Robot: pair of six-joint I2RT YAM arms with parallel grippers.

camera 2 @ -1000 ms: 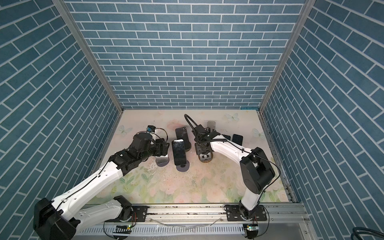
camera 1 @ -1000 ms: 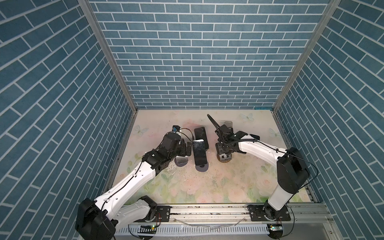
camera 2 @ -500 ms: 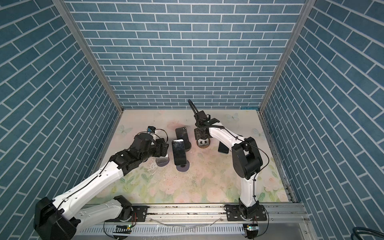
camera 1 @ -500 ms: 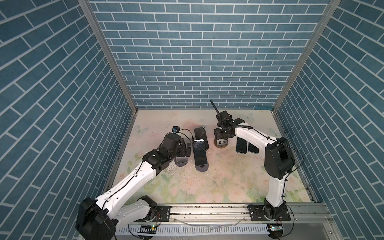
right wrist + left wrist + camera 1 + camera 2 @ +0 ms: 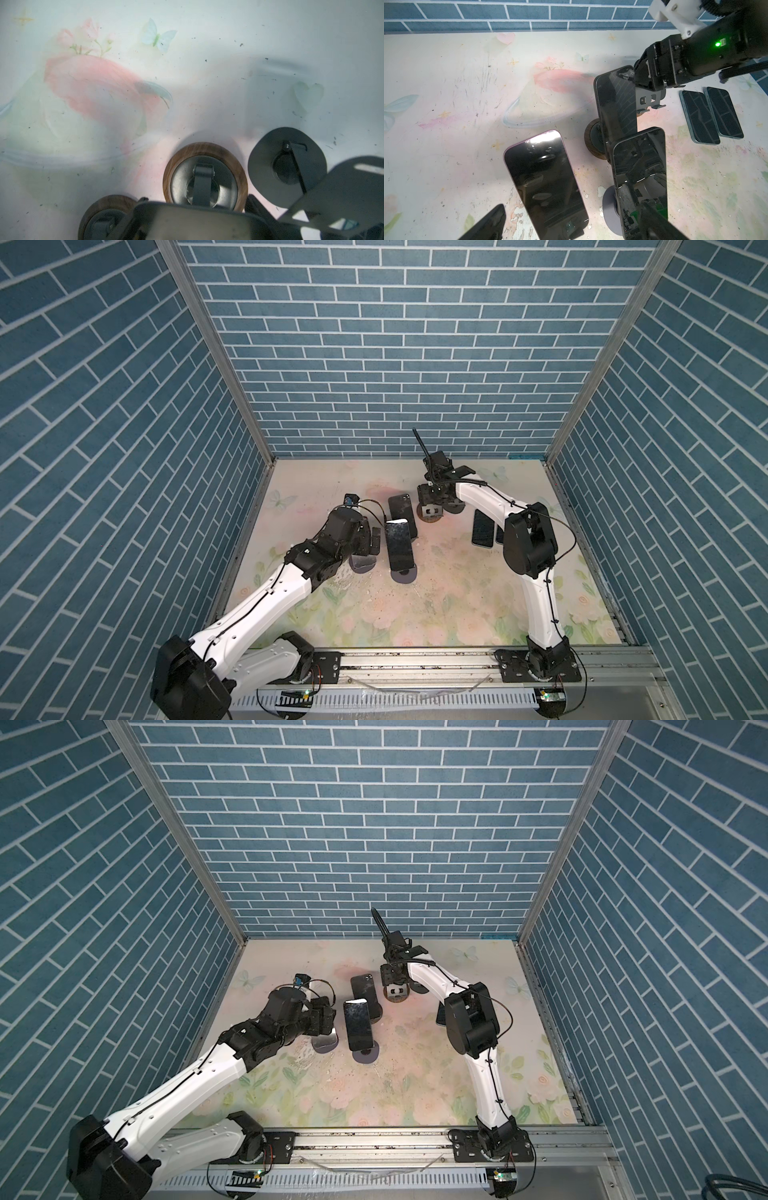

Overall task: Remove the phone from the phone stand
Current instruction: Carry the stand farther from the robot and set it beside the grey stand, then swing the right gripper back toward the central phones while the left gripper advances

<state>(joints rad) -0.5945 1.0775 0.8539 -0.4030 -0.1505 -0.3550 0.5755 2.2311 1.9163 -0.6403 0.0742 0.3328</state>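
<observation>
Straight to the phone (image 5: 546,182), pink-edged and dark-screened, propped at a tilt on the phone stand (image 5: 363,566), framed between the fingers (image 5: 492,222) of the left gripper (image 5: 371,540): spread wide, holding nothing. Just outside one finger, a second phone (image 5: 639,176) on a grey-based stand (image 5: 609,205); past that, a third phone (image 5: 614,99) on a wood-based stand (image 5: 592,139). Further out, the right gripper (image 5: 651,84), closed partway onto the plate of an empty stand (image 5: 649,100). Beyond those fingers, a pair of phones (image 5: 699,118) flat on the table (image 5: 446,83).
</observation>
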